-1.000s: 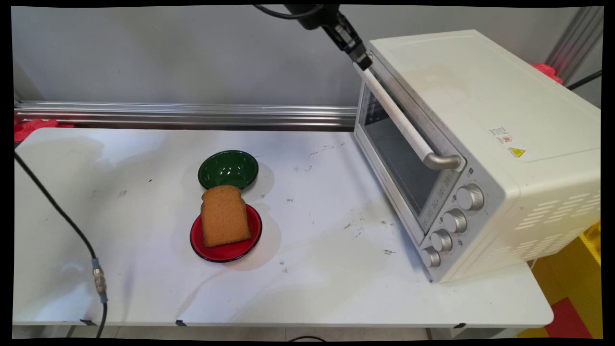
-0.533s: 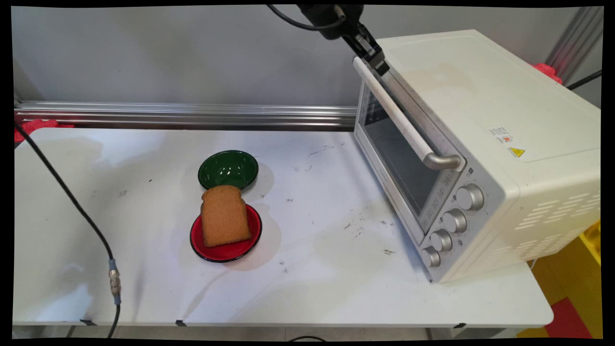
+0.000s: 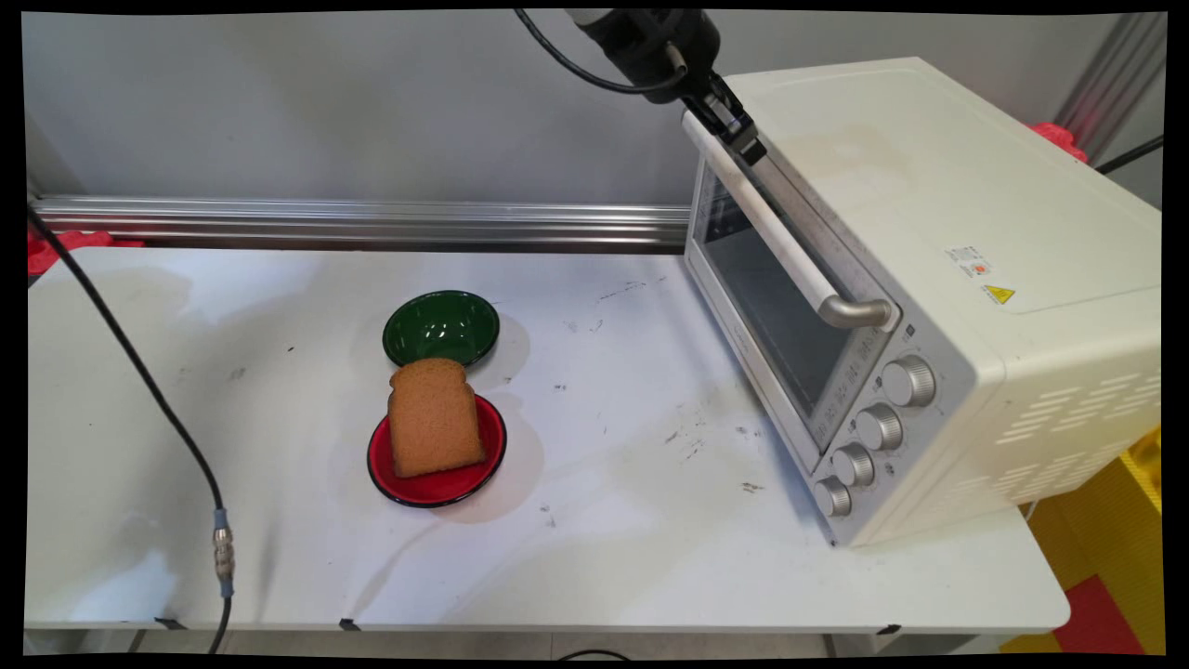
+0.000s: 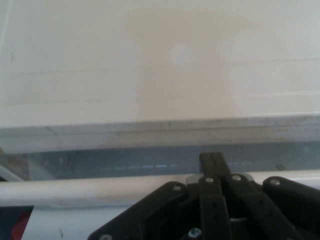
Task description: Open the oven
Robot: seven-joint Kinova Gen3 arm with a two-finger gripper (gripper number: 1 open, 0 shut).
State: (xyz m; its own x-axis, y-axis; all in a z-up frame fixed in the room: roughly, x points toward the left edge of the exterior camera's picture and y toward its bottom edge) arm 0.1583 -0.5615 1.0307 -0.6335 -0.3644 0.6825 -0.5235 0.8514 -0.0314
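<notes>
My gripper [image 3: 743, 141] is at the top of the main view, at the far end of the white handle [image 3: 782, 240] of the cream toaster oven [image 3: 938, 223]. Its fingers look shut and narrow, with their tips in the gap between the handle and the shut glass door [image 3: 771, 311]. In the hand view the handle [image 4: 75, 191] runs across behind the black linkage. The gripper [image 4: 212, 161] pokes up past it, toward the oven's stained top [image 4: 180, 65]. Nothing is held.
A slice of brown bread [image 3: 434, 420] lies on a red plate [image 3: 466, 479] at the table's middle left. A green bowl [image 3: 441, 327] sits just behind it. A black cable [image 3: 139, 390] hangs over the left side. The oven has several knobs [image 3: 878, 426] at its near end.
The gripper has moved right and slightly down, from just left of the handle's far end to over it and into the gap by the door. The hanging cable has swung.
</notes>
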